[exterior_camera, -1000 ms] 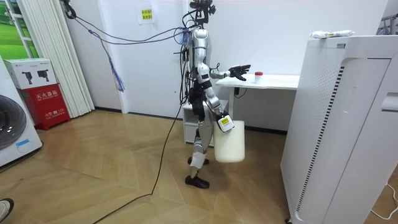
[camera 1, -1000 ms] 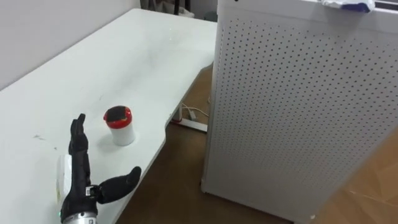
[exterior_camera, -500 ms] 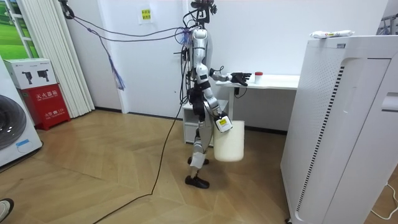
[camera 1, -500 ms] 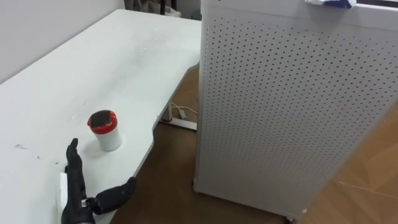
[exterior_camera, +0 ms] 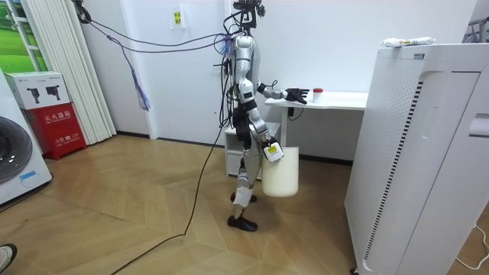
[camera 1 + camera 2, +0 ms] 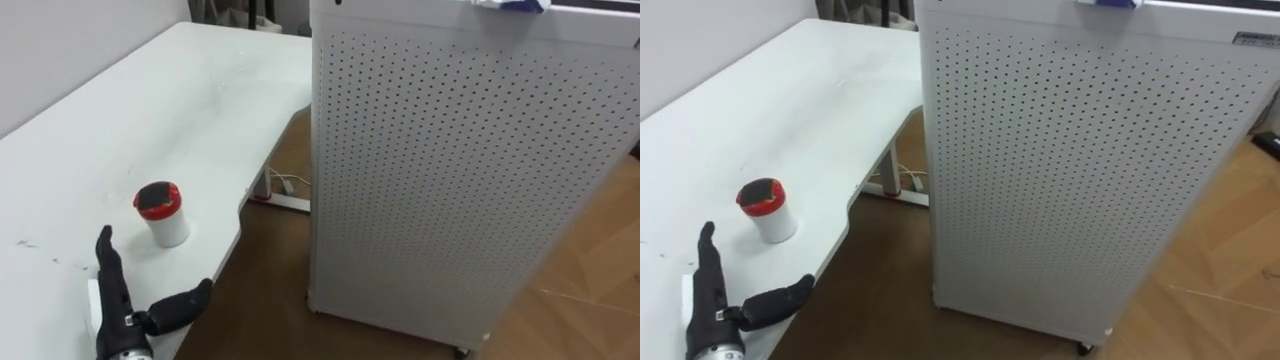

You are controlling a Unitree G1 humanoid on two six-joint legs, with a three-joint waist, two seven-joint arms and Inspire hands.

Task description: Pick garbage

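Observation:
A small white cup with a red lid (image 6: 162, 212) stands upright near the table's (image 6: 180, 100) curved front edge; it is also in the right eye view (image 6: 766, 209). My left hand (image 6: 115, 300) hovers just short of the cup, open, with straight fingers and the thumb spread toward the edge. A crumpled white and blue wrapper (image 6: 510, 5) lies on top of the tall white perforated cabinet (image 6: 450, 180). In the room view I stand at the table's end, left hand (image 5: 296, 94) stretched toward the cup (image 5: 317, 93). My right hand (image 5: 271, 150) hangs at my side carrying a white bin (image 5: 280, 174).
The perforated cabinet stands on castors close to the table's right, leaving a narrow strip of wooden floor (image 6: 270, 290) between them. A power strip and cables (image 6: 285, 185) lie under the table. A washing machine (image 5: 19, 160) and a red box (image 5: 57, 126) stand far off.
My left hand has dropped lower, still just short of the cup. The eye view has shifted, so the cabinet now sits further left in it.

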